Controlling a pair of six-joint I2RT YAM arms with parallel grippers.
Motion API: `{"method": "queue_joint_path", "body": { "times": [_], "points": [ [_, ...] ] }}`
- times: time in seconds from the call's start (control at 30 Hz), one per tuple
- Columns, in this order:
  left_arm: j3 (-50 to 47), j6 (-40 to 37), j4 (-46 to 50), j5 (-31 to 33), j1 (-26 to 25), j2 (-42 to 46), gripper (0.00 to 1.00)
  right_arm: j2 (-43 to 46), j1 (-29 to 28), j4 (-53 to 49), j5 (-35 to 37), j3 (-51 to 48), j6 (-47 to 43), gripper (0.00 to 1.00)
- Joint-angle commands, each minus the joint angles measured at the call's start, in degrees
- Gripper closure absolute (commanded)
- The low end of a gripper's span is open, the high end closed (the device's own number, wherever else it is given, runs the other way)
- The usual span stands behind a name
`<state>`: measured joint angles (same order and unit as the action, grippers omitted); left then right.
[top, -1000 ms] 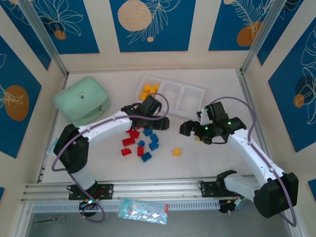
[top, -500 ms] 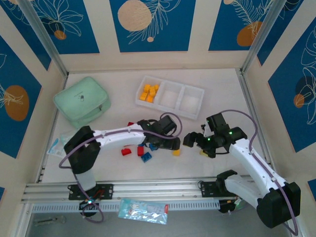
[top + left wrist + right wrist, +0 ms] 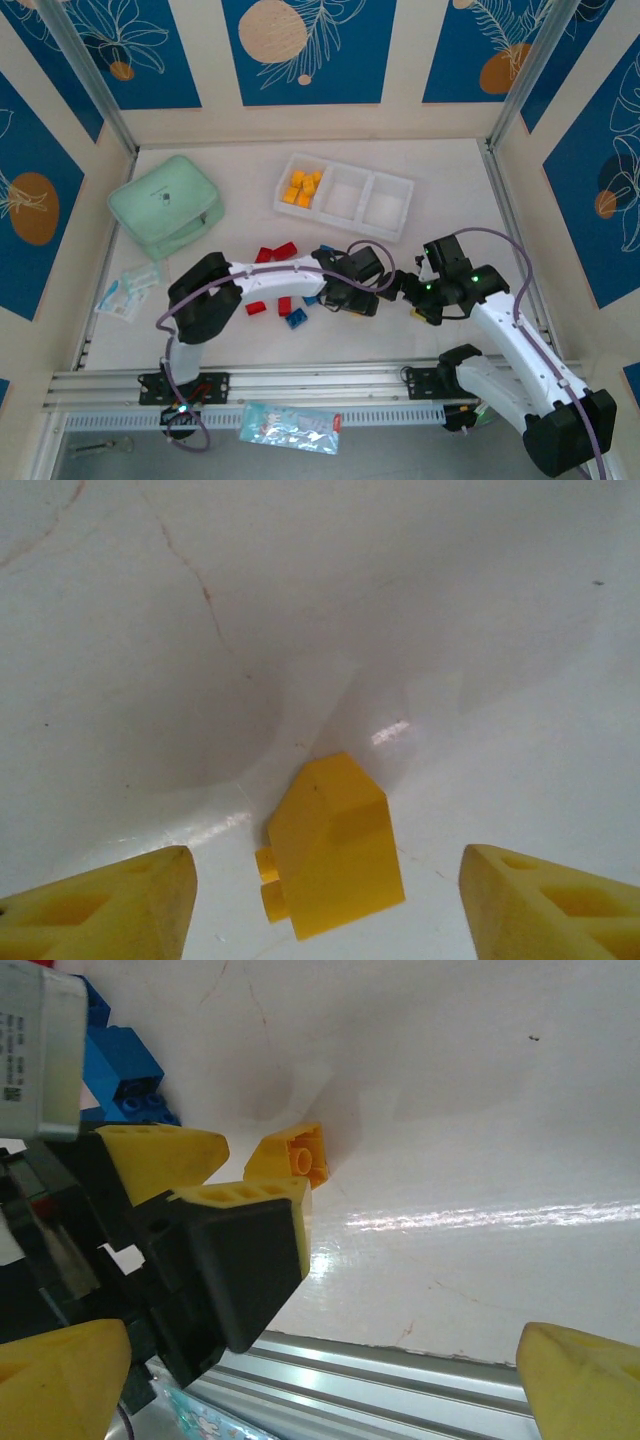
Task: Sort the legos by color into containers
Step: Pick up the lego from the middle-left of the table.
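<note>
Right gripper [image 3: 315,1345]: jaws fully spread, grasping nothing, raised well above the table [image 3: 460,210], facing the left gripper [image 3: 324,872]. Left gripper: jaws parted, straddling one yellow sloped brick [image 3: 330,845] that lies on the table, with a gap on each side. A blue brick [image 3: 296,320] and a red brick [image 3: 257,307] lie beside the left arm. Farther back, the tray [image 3: 410,187] holds yellow-orange bricks [image 3: 302,188] in its left compartment.

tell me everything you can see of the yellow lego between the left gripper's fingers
The yellow lego is one small, glossy plastic brick with a sloped, roof-like face and studs sticking out at one end. It lies tipped on its side on the white table, with no other brick against it. The left gripper straddles it with open jaws, neither finger touching it.
</note>
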<state>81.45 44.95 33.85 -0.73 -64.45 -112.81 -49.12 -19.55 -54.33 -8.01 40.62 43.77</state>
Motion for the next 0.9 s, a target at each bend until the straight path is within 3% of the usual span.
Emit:
{"method": "queue_joint_path", "body": {
  "times": [0.0,0.43,0.67,0.87],
  "points": [
    [1.87,-1.44,3.89,2.88,-0.95,-1.61,0.34,0.78,-0.31,-1.32,-0.46,-0.75,0.9,0.01],
    [2.07,-2.3,4.19,3.27,-1.67,-2.28,0.61,1.01,-0.31,-0.51,-1.84,-0.85,-0.13,0.01],
    [0.25,-3.54,5.53,6.97,-1.15,3.68,0.63,0.87,-0.9,0.67,-3.53,0.84,-1.32,0.01],
    [-2.67,-5.27,6.05,10.13,2.45,11.14,0.63,-1.08,-3.01,3.23,-4.92,4.67,-3.1,0.01]
  ]
}}
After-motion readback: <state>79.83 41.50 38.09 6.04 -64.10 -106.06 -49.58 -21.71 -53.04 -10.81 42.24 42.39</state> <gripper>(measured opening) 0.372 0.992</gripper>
